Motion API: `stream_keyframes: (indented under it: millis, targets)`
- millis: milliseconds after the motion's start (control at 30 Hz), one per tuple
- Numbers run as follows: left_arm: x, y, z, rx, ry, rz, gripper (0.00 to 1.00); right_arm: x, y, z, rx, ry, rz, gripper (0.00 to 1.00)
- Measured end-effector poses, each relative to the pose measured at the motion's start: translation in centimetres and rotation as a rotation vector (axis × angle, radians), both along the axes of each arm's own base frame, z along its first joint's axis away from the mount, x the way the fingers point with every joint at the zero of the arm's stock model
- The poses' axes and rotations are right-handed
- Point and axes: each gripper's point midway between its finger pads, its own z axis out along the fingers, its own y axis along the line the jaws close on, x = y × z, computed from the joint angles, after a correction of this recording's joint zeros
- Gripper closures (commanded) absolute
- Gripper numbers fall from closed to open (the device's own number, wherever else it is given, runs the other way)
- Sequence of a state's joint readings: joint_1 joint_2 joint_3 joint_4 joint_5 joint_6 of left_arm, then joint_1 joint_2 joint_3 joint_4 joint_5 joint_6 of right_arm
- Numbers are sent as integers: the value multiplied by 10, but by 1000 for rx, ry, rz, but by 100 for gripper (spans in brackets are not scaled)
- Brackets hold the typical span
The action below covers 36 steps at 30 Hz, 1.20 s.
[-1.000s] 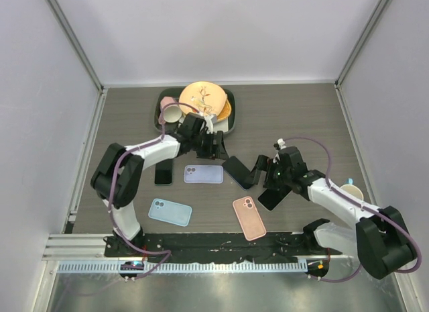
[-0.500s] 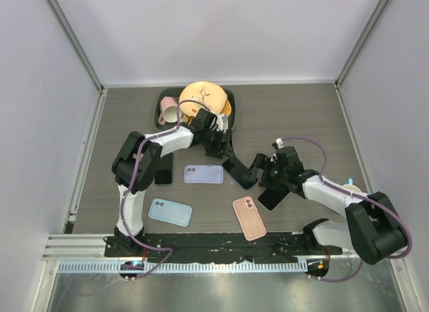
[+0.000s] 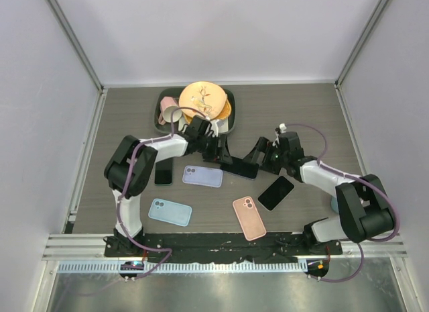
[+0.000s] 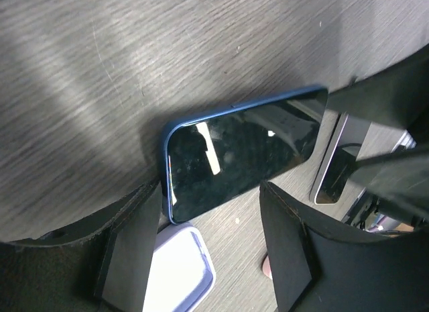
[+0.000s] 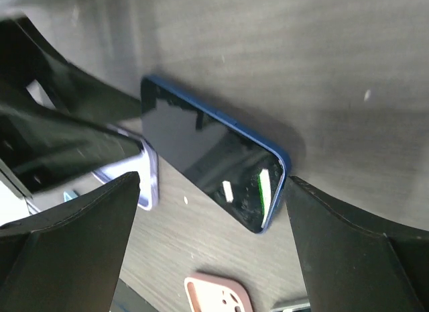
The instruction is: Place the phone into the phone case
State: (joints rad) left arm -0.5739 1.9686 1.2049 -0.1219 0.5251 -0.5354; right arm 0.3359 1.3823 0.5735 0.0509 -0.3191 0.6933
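Phone (image 4: 241, 154): lay screen up on the counter (image 3: 301, 117), between both pincers.
Left pincer (image 4: 211, 198): fingers stood apart, gripped nothing, at the phone's 10 o'clock.
Right pincer (image 5: 213, 184): was wide, empty, at 2 o'clock.
Lilac case (image 3: 203, 176): lay at 9 o'clock.

no text, label, brand, number or sign legible anywhere; dark screen of the blue-edged phone (image 4: 241, 151) showing only glare.
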Motion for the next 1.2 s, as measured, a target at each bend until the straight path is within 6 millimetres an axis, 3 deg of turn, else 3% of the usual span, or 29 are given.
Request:
stream_keyframes:
  millis: [167,300,633,800,1000,1200]
  targets:
    - [-5,3,0,-3,19,28,35,38,-2,28,7,-85,-23,6]
    - [0,7,0,4,28,68,35,47,-2,37,-10,-125,-18,5]
    - [14,34,0,10,42,162,35,26,-29,1,-130,-35,-43,6]
    - [21,42,1,6,44,183,36,26,-37,-3,-131,-21,-55,11]
    - [21,43,0,-8,59,197,39,26,-29,-9,-86,-4,-21,23]
    - [22,37,-2,-41,77,211,43,27,-15,-16,-10,8,20,27]
